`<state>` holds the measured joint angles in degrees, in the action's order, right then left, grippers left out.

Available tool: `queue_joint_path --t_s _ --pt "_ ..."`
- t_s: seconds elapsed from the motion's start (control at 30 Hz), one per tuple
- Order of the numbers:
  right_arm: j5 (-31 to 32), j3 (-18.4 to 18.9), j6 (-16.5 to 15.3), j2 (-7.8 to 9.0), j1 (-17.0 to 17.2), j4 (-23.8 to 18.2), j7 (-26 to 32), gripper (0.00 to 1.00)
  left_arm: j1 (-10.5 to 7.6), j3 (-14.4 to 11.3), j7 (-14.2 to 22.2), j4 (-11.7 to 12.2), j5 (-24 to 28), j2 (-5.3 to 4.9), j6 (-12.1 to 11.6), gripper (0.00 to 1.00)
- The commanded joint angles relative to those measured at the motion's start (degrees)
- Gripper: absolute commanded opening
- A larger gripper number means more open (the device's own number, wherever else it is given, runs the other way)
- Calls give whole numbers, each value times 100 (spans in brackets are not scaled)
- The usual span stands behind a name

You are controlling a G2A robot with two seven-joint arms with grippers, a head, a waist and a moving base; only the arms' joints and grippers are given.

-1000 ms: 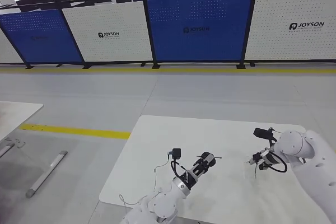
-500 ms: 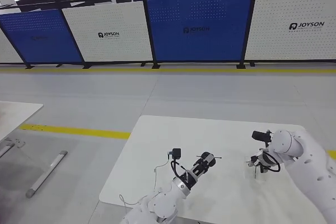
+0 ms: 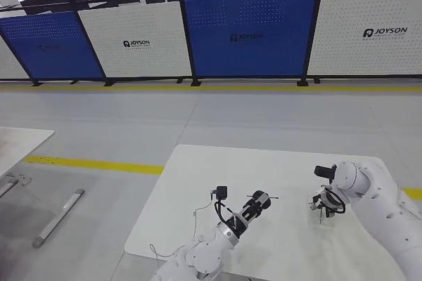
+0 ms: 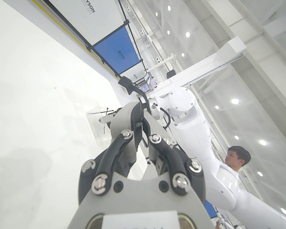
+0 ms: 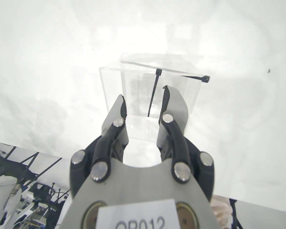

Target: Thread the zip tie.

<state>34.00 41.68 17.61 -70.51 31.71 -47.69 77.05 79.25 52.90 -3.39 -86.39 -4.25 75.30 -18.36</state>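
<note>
Right jaws: the right gripper (image 5: 143,92) stands part open with nothing held.
Between the right fingers: a black zip tie (image 5: 153,91) hangs in the gap, nearer one finger. I cannot tell whether it touches that finger.
Hanging tie: its head is up at the top edge of a clear box (image 5: 114,89) and its tail points down into the box.
Second tie: a second zip tie (image 5: 193,76) lies across the box's open top, its head poking out past one corner.
Left jaws: the left gripper (image 4: 140,110) has its ribbed pads pressed together. I cannot tell if anything is pinched between them.
Left tip: from above, a thin dark line sticks out on both sides of it, too small to identify.
Right arm: its gripper (image 3: 322,204) is just over the box (image 3: 322,216), toward the table's right side.
Left arm: its gripper (image 3: 259,201) is over the middle of the table, well apart from the box.
Table: the white table (image 3: 197,204) bears the box.
</note>
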Motion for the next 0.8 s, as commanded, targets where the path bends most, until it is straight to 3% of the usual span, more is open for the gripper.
queue_joint_path --t_s 0.0,0.4,0.63,0.73,0.77 --pt "-22 -39 -22 -45 -45 121 -19 31 0 0 0 0 0 0 0 0" --pt "-103 -176 -139 -253 -222 712 -129 27 0 0 0 0 0 0 0 0" --pt "-116 -220 -187 -350 -310 956 -169 19 0 0 0 0 0 0 0 0" --pt "-112 -243 -211 -393 -348 1043 -175 0 0 0 0 0 0 0 0 0" --pt "-111 -250 -220 -409 -363 1078 -177 0 0 0 0 0 0 0 0 0"
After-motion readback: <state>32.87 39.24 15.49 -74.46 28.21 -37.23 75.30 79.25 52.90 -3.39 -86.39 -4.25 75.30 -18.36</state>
